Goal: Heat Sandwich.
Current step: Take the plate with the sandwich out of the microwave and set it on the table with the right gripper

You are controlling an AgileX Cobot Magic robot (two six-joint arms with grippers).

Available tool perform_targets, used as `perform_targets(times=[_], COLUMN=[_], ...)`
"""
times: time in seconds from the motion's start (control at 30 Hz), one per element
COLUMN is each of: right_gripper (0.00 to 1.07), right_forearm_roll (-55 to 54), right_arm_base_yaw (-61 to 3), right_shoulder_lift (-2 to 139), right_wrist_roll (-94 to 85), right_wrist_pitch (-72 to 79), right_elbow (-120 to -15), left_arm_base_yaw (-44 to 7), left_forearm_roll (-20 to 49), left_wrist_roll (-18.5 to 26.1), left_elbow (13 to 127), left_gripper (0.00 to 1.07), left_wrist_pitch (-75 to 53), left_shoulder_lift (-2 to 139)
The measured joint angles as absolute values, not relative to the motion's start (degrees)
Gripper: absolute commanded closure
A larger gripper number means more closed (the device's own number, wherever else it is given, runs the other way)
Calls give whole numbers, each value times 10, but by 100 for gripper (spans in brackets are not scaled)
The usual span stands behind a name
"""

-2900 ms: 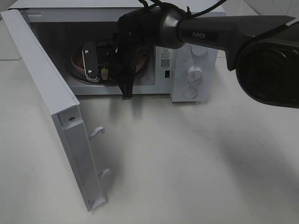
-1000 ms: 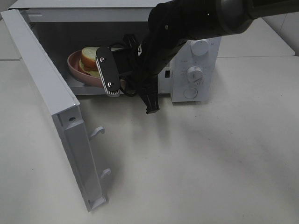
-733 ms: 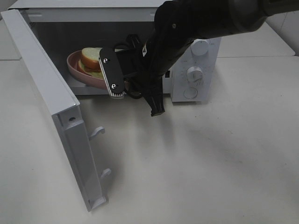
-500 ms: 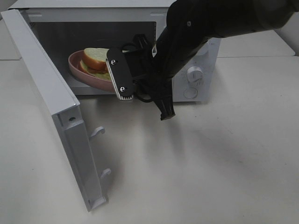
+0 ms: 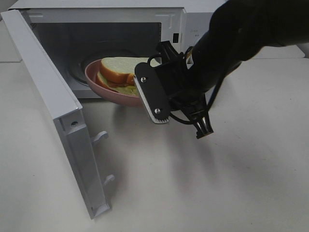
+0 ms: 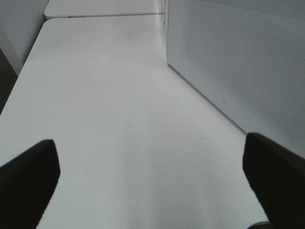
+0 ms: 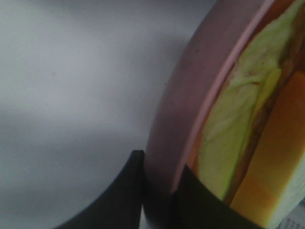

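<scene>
The sandwich (image 5: 119,71), white bread with tan crust and pale green filling, lies on a round pink plate (image 5: 104,88) at the mouth of the open microwave (image 5: 101,17). The plate's near edge reaches past the front sill. My right gripper (image 5: 146,98) is shut on the plate's rim at its right side. In the right wrist view the right gripper (image 7: 159,193) pinches the pink rim (image 7: 190,105), with the sandwich (image 7: 238,143) just beyond. My left gripper (image 6: 152,191) stands open over bare table, with nothing between its fingers, and is out of the high view.
The microwave door (image 5: 46,82) swings wide open to the left, with its latch hooks (image 5: 101,137) sticking out over the table. A white perforated microwave panel (image 6: 238,62) stands beside the left gripper. My dark right arm (image 5: 241,38) covers the control panel.
My right gripper has drawn the plate with the sandwich from inside the cavity toward the front and right, out to the opening. The left gripper has stayed open.
</scene>
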State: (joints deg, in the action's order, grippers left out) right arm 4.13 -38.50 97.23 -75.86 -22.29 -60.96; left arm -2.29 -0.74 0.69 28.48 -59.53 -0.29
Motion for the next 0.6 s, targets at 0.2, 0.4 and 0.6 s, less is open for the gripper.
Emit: perform_targets(times=[0.2,0.4,0.6], right_gripper=[107,107,107], right_forearm_roll=[53,53,64], right_arm_base_yaw=[-384,-384,-384], right_shoulder_lift=[924,868,824], right_wrist_roll=[-766,-766,-766], right_wrist_pitch=[-199,-189,-189], right_elbow=[-544,-485,-449], left_arm_base_yaw=[-23,-23,-23], left_forearm_roll=[-7,-7,-7], left_wrist_roll=[7,7,7], left_elbow=[285,285,285], left_gripper=[2,2,2], left_wrist_pitch=[-595,-595,-595], left_shoulder_lift=[-3,-3,-3])
